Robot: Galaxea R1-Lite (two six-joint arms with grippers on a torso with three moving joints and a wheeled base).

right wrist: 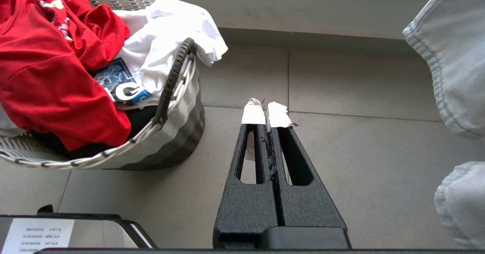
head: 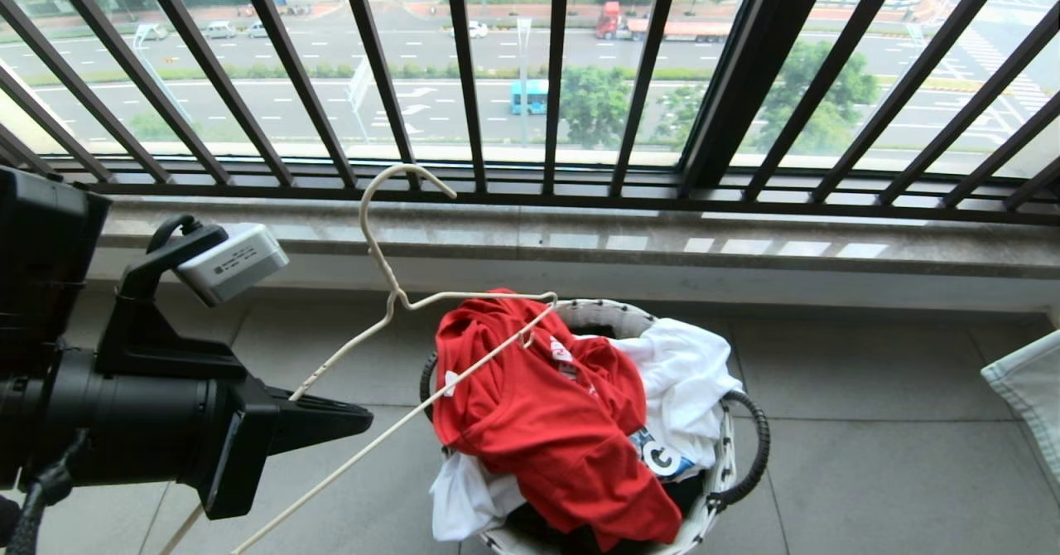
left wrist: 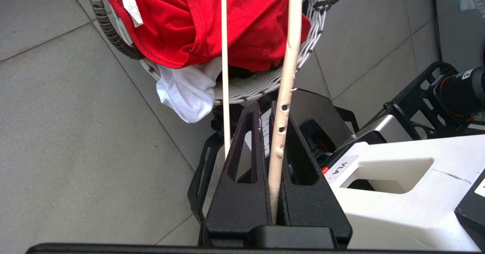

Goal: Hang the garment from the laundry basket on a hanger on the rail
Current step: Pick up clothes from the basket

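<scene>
The red garment (head: 538, 422) lies heaped on top of the round white laundry basket (head: 617, 315) on the tiled floor. Its white neck label shows in the left wrist view, garment (left wrist: 254, 26), basket (left wrist: 261, 83). My left gripper (head: 364, 414) (left wrist: 265, 108) is shut on the cream wire hanger (head: 365, 224) (left wrist: 290, 64), gripping one shoulder arm. The hanger's hook points up toward the window, and its far corner rests over the garment's upper edge. My right gripper (right wrist: 265, 112) is shut and empty, with white-taped tips, low over the floor beside the basket (right wrist: 170, 136) and the garment (right wrist: 45, 68). The rail is out of view.
A white printed T-shirt (head: 679, 381) and dark cloth lie under the garment in the basket. The black barred balcony railing (head: 749, 74) and a stone sill (head: 580, 240) stand just behind. Pale denim cloth (head: 1027, 389) hangs at the right. My white base (left wrist: 398, 178) is close in front of the basket.
</scene>
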